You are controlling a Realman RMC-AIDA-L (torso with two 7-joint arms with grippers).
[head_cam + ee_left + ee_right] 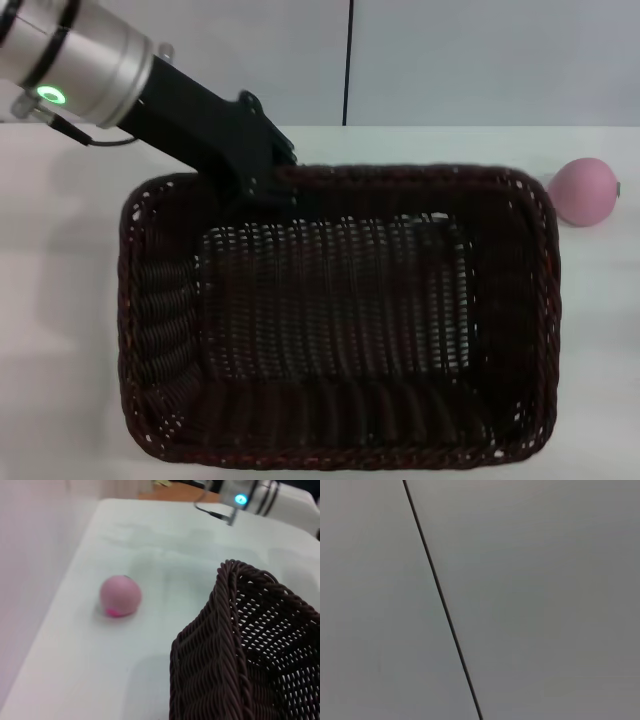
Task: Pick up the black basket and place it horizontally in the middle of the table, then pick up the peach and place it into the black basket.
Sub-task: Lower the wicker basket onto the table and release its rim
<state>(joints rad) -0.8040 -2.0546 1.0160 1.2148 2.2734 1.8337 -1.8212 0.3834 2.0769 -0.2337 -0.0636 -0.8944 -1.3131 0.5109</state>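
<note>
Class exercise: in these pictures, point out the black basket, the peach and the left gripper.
black basket [340,470]: head view, on the near braided rim.
peach [583,191]: head view, middle of its pink surface, on the table right of the basket.
left gripper [268,172]: head view, black fingers at the basket's far rim.

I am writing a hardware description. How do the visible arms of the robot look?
The left arm has a silver cylindrical segment with black bands and a glowing green ring light. A thin dark cable runs beside it. The left gripper is matte black and angular. The right arm is partly visible in the left wrist view.
</note>
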